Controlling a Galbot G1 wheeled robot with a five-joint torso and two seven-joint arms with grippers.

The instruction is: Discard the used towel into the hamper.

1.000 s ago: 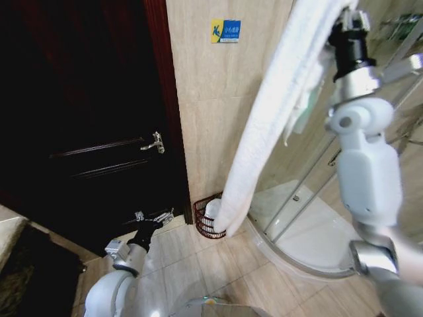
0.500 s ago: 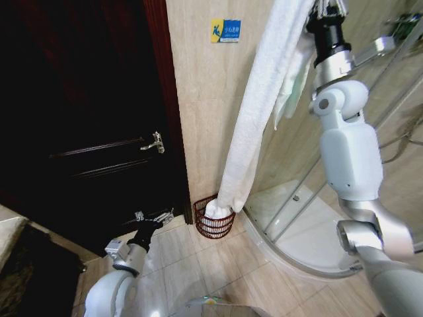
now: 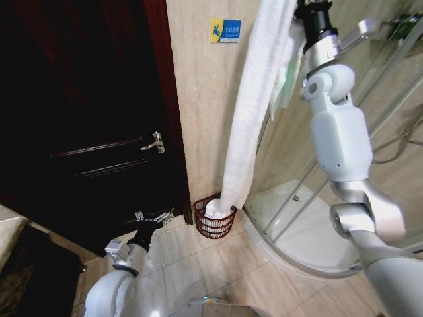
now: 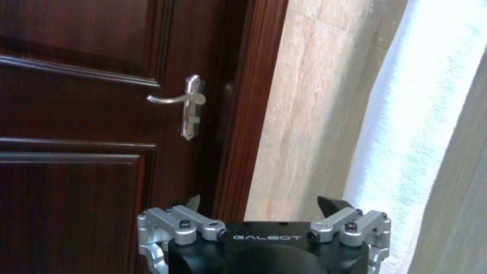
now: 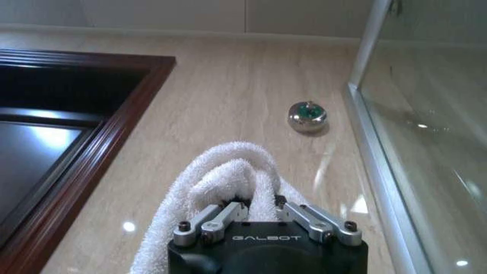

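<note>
On the floor at the wall's foot, the hamper (image 3: 215,218) already receives the towel's (image 3: 248,112) tail. Your right claw (image 5: 259,206) grips its top fold; lower straight before releasing. Left claw (image 4: 263,208) idles, spread, near the door.

I log: dark wood door (image 3: 86,119) with lever handle (image 3: 155,141), beige tiled wall (image 3: 205,99), blue sign (image 3: 225,30), glass shower enclosure (image 3: 310,218), tiled floor (image 3: 198,271).

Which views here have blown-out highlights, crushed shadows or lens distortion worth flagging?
Head view: wide-angle bending of the door frame, the door nearly black, the towel bright but textured above the hamper. Left wrist view: towel overexposed to flat white at the edge. Right wrist view: ceiling-light glare spots on the glossy wall and glass.
</note>
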